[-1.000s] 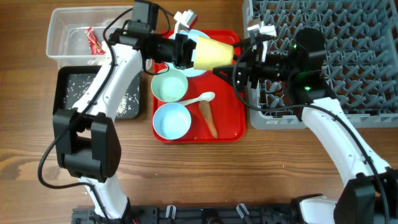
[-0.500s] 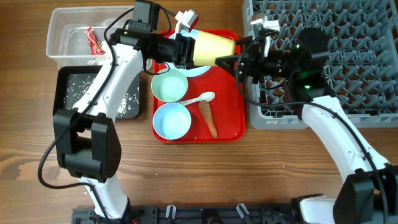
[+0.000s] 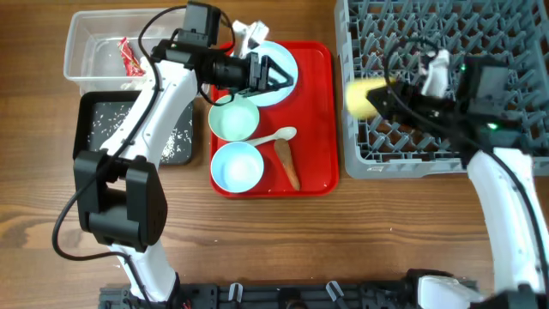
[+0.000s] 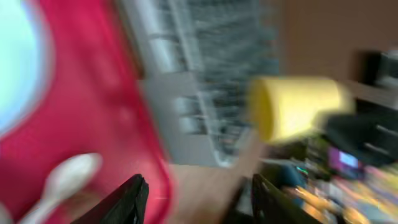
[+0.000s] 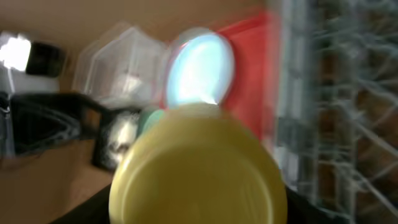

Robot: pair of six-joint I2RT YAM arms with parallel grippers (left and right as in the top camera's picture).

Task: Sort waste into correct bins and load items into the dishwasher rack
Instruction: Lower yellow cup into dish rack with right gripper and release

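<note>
My right gripper point(image 3: 376, 99) is shut on the small yellow cup point(image 3: 358, 96), which lies on its side over the left edge of the grey dishwasher rack point(image 3: 480, 51). In the right wrist view the cup's base point(image 5: 199, 168) fills the space between the fingers. My left gripper point(image 3: 283, 73) is open and holds nothing, above the light blue plate point(image 3: 276, 50) on the red tray point(image 3: 317, 120). In the left wrist view the cup point(image 4: 292, 106) sits well beyond the left gripper point(image 4: 196, 205). Two bowls point(image 3: 233, 118) point(image 3: 237, 166), a white spoon point(image 3: 274, 137) and a carrot point(image 3: 288, 165) lie on the tray.
The clear tub point(image 3: 94, 51) at the back left holds a red wrapper point(image 3: 129, 56). In front of it the black tray point(image 3: 94, 129) holds white grains point(image 3: 176, 142). Both wrist views are blurred.
The yellow cup has passed from my left gripper to my right. The left jaws opened and moved down over the plate. The right arm carried the cup right, over the rack's edge.
</note>
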